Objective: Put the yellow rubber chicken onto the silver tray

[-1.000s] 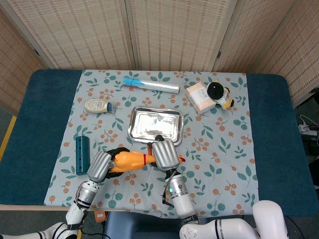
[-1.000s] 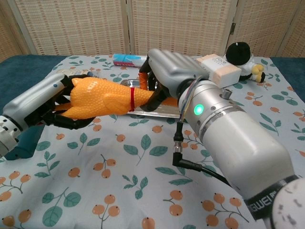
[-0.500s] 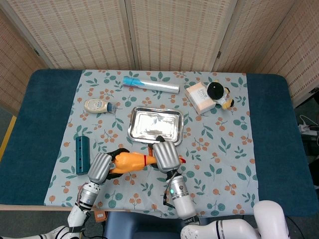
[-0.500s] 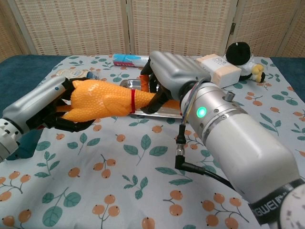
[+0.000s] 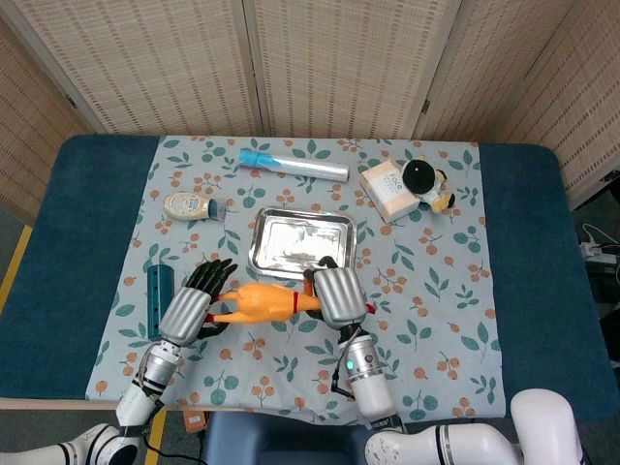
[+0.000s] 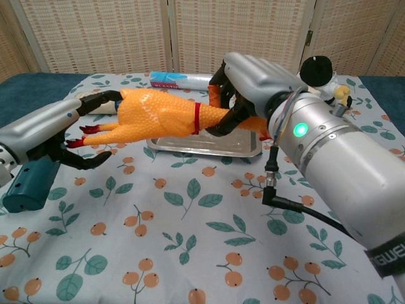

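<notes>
My right hand [image 6: 253, 82] grips the rubber chicken [image 6: 161, 114] at its neck end, with the fingers curled around it just past the red band. The chicken is in the air, lying level, over the near edge of the silver tray [image 5: 300, 242]. My left hand [image 6: 60, 130] is open, with fingers [image 5: 208, 276] spread apart; they reach along the tail end of the chicken, and I cannot tell if they touch it. The red feet stick out beside my left hand. A teal tube [image 5: 157, 300] lies near my left hand.
</notes>
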Controlling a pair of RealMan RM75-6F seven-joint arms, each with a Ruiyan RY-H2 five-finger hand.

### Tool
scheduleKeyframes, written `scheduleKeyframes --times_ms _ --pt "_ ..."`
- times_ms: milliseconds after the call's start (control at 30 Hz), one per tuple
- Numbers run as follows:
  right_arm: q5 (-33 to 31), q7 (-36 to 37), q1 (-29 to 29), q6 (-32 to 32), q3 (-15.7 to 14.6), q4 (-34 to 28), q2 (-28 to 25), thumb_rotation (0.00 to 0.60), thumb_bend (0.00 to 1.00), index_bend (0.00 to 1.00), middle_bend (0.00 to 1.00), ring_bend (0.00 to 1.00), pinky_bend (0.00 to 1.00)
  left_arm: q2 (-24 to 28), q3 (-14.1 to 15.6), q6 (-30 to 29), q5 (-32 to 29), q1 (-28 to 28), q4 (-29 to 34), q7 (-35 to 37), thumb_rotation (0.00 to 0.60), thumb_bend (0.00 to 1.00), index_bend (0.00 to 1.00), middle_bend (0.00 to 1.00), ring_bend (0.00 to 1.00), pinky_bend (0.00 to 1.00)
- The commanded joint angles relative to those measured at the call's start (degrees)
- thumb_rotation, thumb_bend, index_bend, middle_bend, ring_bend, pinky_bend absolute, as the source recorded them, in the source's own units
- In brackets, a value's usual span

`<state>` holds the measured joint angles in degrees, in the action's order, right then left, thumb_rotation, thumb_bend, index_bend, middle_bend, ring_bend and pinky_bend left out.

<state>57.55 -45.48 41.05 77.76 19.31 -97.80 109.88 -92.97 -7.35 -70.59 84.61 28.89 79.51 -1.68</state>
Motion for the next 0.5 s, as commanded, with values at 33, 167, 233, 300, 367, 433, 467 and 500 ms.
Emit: scheduleKeyframes --times_ms 33,167,233,300,367,433,467,500 --pt "-0.13 1.26 -0.92 -0.07 0.51 -1.55 -2.28 0.600 0.29 0.93 0.67 0.85 1.00 1.43 -1.69 0.03 -1.40 0.45 -1.16 0.80 0.600 0.34 0.00 0.00 0.00 0.03" --pt "-0.19 2.04 -1.41 -0.13 0.83 -2.29 -3.91 0.600 0.29 0.93 0.67 0.85 1.00 2.67 -2.70 -0.21 -2.16 0.45 -1.43 1.76 0.600 0.35 0.00 0.00 0.00 0.02" --pt "-0.17 2.75 -1.72 -0.05 1.47 -1.88 -5.27 0.600 0.29 0.93 0.67 0.85 1.00 4.31 -3.66 -1.10 -2.85 0.06 -1.81 1.87 0.600 0.35 0.00 0.00 0.00 0.02" --pt "-1.38 3.99 -0.88 -1.16 3.80 2.58 -5.79 0.600 0.29 0.93 0.67 0.85 1.00 9.94 -3.82 -2.16 -3.77 -2.00 0.30 2.36 0.600 0.35 0.00 0.00 0.00 0.01" --pt "-1.99 5.19 0.08 -2.06 4.99 6.25 -5.15 0.600 0.29 0.93 0.67 0.85 1.00 12.61 -3.32 -3.48 -3.00 -3.26 2.04 4.00 0.600 0.35 0.00 0.00 0.00 0.01" --pt "-2.25 7.03 1.53 -2.98 6.24 11.86 -3.53 0.600 0.29 0.93 0.67 0.85 1.00 14.91 -2.34 -5.66 -1.27 -4.81 3.45 6.32 0.600 0.35 0.00 0.00 0.00 0.01" --pt "-2.40 7.97 2.24 -3.45 6.75 14.58 -2.59 0.600 0.29 0.93 0.67 0.85 1.00 15.67 -1.84 -6.80 -0.29 -5.49 3.91 7.42 0.600 0.35 0.00 0.00 0.00 0.01" --pt "-2.70 9.29 3.28 -4.22 7.45 18.37 -1.18 0.600 0.29 0.93 0.67 0.84 1.00 16.46 -1.14 -8.40 1.14 -6.35 4.27 8.78 0.600 0.35 0.00 0.00 0.00 0.01"
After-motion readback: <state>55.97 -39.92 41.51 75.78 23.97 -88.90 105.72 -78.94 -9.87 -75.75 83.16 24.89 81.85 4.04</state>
